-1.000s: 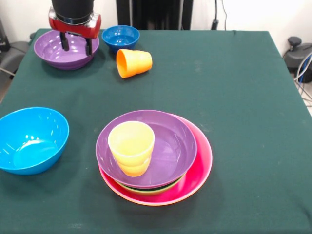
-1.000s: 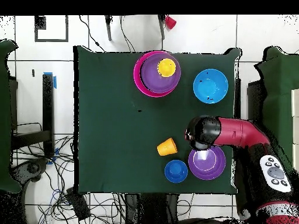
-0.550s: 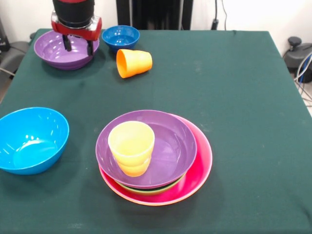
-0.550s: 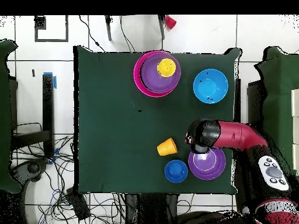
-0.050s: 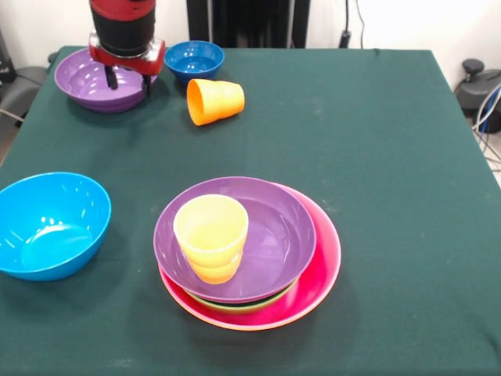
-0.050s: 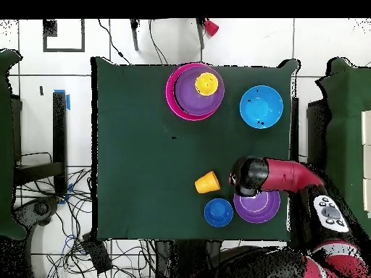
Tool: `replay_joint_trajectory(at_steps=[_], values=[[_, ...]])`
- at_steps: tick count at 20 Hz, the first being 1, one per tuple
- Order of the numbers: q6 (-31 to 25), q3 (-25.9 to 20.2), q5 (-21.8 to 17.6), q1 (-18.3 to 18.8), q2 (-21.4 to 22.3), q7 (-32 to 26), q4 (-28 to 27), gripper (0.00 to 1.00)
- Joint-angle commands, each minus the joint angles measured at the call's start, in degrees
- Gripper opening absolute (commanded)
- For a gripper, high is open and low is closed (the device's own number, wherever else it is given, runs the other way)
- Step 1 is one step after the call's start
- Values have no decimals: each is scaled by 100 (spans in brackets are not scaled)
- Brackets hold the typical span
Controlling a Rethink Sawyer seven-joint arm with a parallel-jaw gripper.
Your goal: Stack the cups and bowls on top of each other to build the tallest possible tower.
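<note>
Gripper (image 5: pixel 127 78) open, fingers straddling near rim of loose purple bowl (image 5: pixel 86 78). Pinch rim squarely, lift level; orange cup (image 5: pixel 214 101) lies tipped just beside.

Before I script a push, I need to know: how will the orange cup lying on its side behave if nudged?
The orange cup lies on its side, so it will likely roll. It tapers, so it would probably curve rather than go straight. It looks like glossy plastic, likely light and slippery, though the cloth-covered table may slow it.
</note>
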State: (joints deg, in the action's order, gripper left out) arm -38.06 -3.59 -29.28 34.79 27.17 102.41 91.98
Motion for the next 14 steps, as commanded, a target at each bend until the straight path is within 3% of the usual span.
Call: replay_joint_trajectory(at_steps=[1, 4, 8, 14], values=[[718, -80, -173, -253, -568, 660, 273, 100], [827, -63, -103, -248, -644, 632, 295, 100], [1096, -652, 418, 283, -730, 477, 600, 100], [1089, -486, 300, 218, -857, 357, 474, 100]])
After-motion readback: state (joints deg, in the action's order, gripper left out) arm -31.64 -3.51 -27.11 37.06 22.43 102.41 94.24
